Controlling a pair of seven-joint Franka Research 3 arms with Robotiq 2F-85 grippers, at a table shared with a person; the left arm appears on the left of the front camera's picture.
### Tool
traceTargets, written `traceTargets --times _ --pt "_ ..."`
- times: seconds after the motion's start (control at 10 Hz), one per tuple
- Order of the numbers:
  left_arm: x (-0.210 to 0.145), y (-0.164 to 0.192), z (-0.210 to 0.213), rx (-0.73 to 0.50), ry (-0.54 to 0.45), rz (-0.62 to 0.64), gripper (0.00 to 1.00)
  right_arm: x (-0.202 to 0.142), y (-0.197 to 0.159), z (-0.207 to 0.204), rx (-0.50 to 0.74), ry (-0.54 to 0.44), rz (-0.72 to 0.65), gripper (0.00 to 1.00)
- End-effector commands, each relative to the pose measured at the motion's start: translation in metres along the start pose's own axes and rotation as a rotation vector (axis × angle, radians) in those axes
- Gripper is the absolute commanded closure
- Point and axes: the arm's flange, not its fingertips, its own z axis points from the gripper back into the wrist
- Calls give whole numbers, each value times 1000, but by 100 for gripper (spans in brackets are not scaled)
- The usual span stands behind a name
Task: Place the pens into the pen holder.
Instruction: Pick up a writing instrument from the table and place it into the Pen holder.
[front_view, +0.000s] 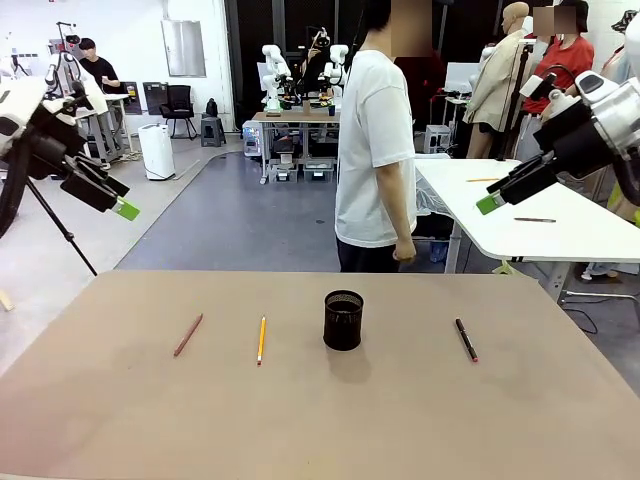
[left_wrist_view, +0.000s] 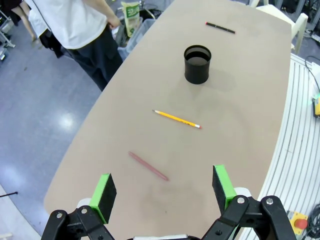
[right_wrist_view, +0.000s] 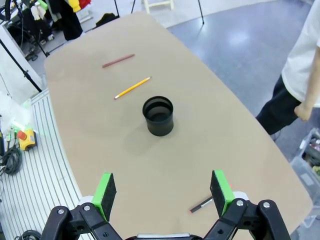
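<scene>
Front view: the wide-open, empty left gripper (front_view: 122, 208) is nearer the brown pen (front_view: 188, 335) and yellow pen (front_view: 261, 340) at the cup's (front_view: 343, 320) 9 o'clock, the equally open, empty right gripper (front_view: 490, 203) nearer the dark pen (front_view: 466, 340) at 3, all lying roughly 12-to-6.

Just beyond the far edge of the tan counter (front_view: 400, 420) a person (front_view: 373, 150) in a white T-shirt and dark trousers stands on the grey floor (front_view: 240, 220). Behind the counter's far right corner is a white table (front_view: 560, 225). Well back from the counter's far left side stand a white boxy appliance (front_view: 157, 150) and a black office chair (front_view: 180, 105). A thin black tripod leg (front_view: 62, 232) slants down near the counter's far left corner.
</scene>
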Motion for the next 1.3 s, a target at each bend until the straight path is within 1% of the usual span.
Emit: traceTargets --times 0.0,1.2 --pt "-2 0 1 -4 -2 -6 0 0 -1 0 7 -7 2 0" --pt "-2 0 1 -4 -2 -6 0 -1 0 0 2 1 -2 0"
